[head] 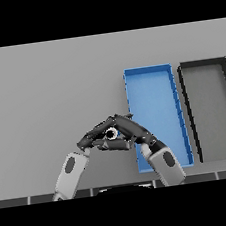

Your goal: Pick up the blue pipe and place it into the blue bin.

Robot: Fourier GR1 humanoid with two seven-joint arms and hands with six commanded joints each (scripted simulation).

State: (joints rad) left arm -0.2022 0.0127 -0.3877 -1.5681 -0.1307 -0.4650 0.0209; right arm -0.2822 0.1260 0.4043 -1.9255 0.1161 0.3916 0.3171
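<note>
The blue pipe (111,133) shows only as a small blue and white ring end, just left of the blue bin (147,70). Both hands meet around it. My right hand (133,130) comes in from the lower right, and its fingers and thumb curl round the pipe. Reaching in from the lower left, my left hand (90,138) lays fairly straight fingers over the pipe's far side, touching the right hand. Most of the pipe is hidden by the fingers. The blue bin holds nothing that I can see.
A black bin (202,63) stands right of the blue bin, side by side with it. The right forearm (164,162) crosses the blue bin's near edge. Bare grey table (47,93) stretches to the left and back.
</note>
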